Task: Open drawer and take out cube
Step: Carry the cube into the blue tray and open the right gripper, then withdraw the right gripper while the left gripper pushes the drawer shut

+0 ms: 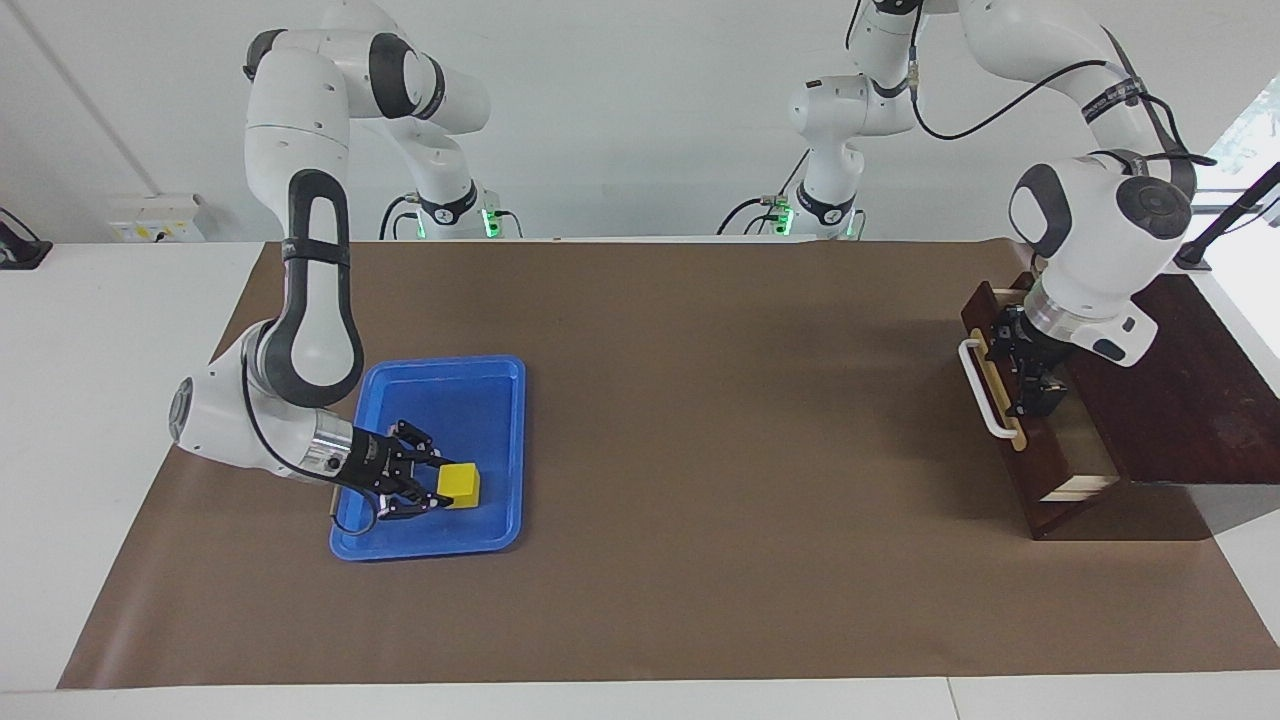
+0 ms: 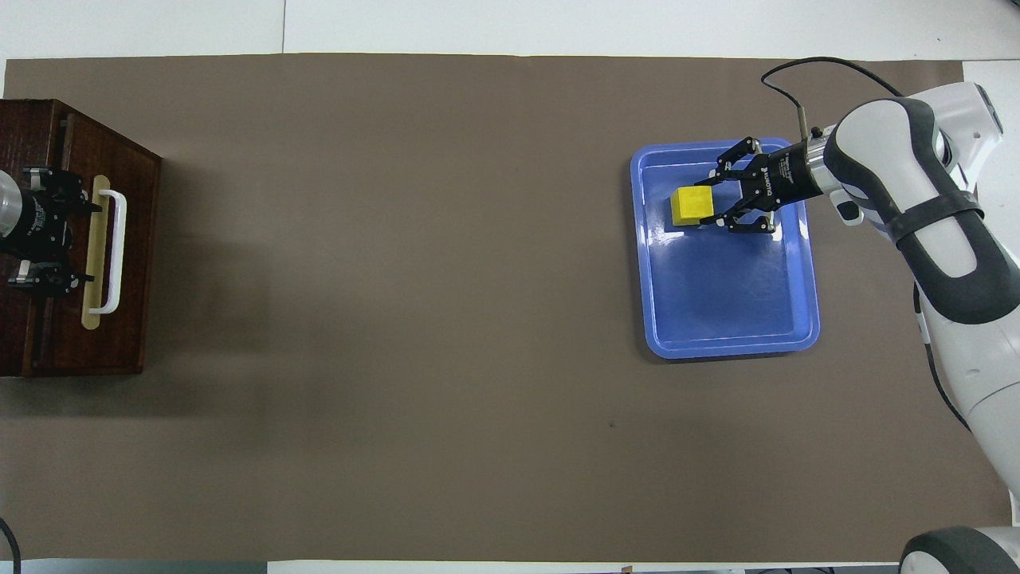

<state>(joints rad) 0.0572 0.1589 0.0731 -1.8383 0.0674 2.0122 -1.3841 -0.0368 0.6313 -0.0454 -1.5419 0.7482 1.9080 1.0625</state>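
The yellow cube (image 1: 461, 485) rests in the blue tray (image 1: 495, 400) toward the right arm's end of the table. My right gripper (image 1: 436, 482) is low in the tray, closed on the cube, with a fingertip at each side of the cube's near edge; it also shows in the overhead view (image 2: 712, 203) at the cube (image 2: 690, 206). The drawer (image 1: 1010, 455) is pulled partly out of its dark wooden box (image 1: 1190, 400), showing the pale interior (image 1: 1085, 455). My left gripper (image 1: 1023, 375) is open over the drawer's interior, just inside the front panel with the white handle (image 1: 985, 392).
Brown paper (image 1: 700, 450) covers the table between the tray and the drawer box. The box (image 2: 40, 127) stands at the left arm's end, with its handle (image 2: 118, 251) facing the middle of the table.
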